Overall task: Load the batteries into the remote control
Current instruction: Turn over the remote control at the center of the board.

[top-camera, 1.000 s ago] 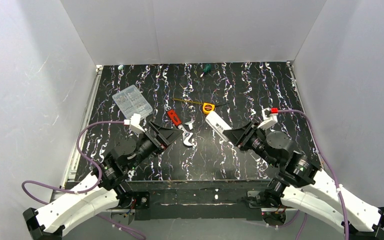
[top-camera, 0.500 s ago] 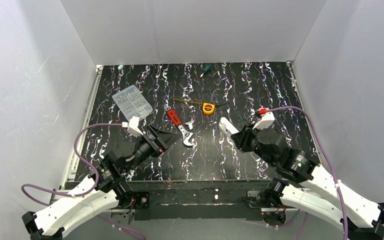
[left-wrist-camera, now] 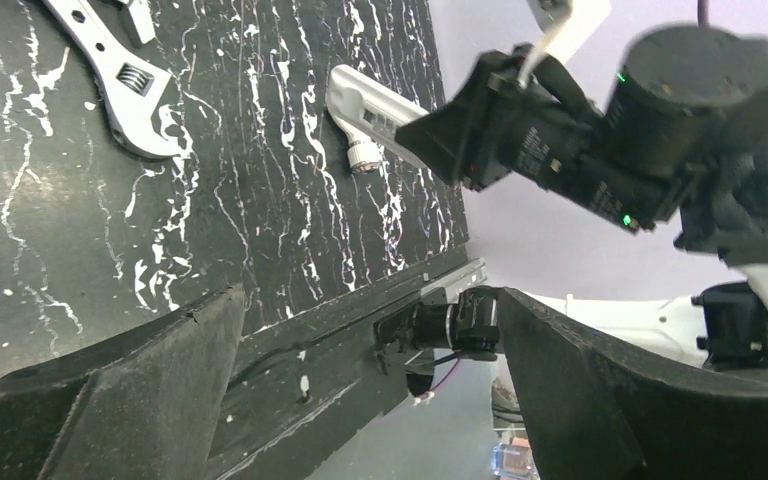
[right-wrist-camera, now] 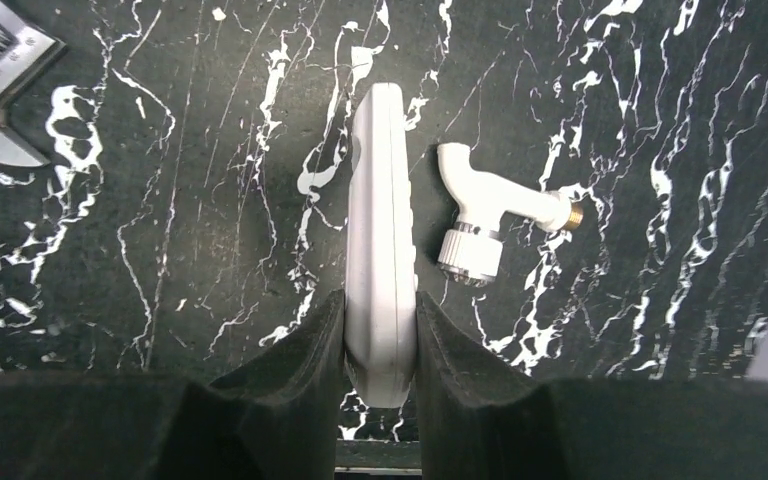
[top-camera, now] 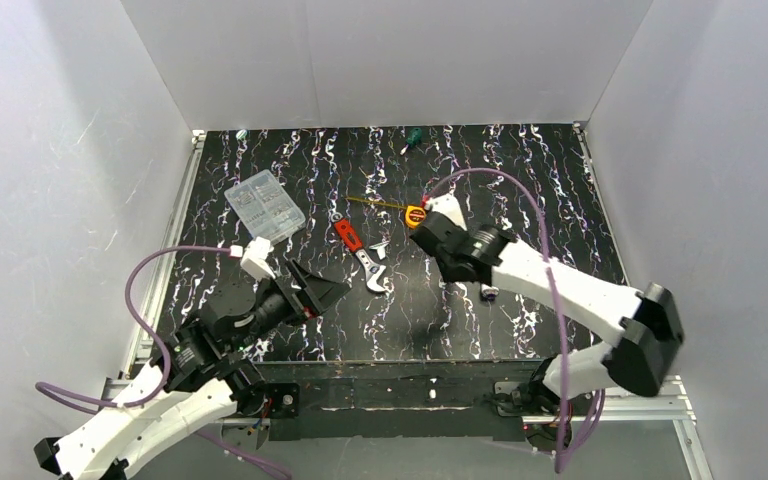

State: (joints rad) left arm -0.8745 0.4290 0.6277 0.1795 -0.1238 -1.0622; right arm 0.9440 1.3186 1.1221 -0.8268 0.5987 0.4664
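Overhead view of a black bench with white veining, walled in white on three sides.

Far left, toward the back: clear compartment box, lying flat, well apart from both arms.

Nearer the front, left pincer, spread as wide as it goes, gripping nothing, held over bare bench and aimed toward the middle. Through its wrist camera: the two dark fingers wide apart at the bottom of the view, the other arm beyond them.

Just right of that, a wrench with a red handle, flat on the bench, silver head toward the front.

Further back: yellow tape measure, and close to the back wall a green-handled screwdriver.

Right of centre, right pincer, reaching in from the right, partly closed and clamped on the remote. Remote turned on its thin edge, squeezed flat-side to flat-side between the two fingers, most of its length sticking out past the fingertips. Close over the bench near the middle; whether resting on it, impossible to tell.

Just beside the remote on its right in the wrist view, a small white tap with a brass tip, lying on the bench; touching or not, unclear.
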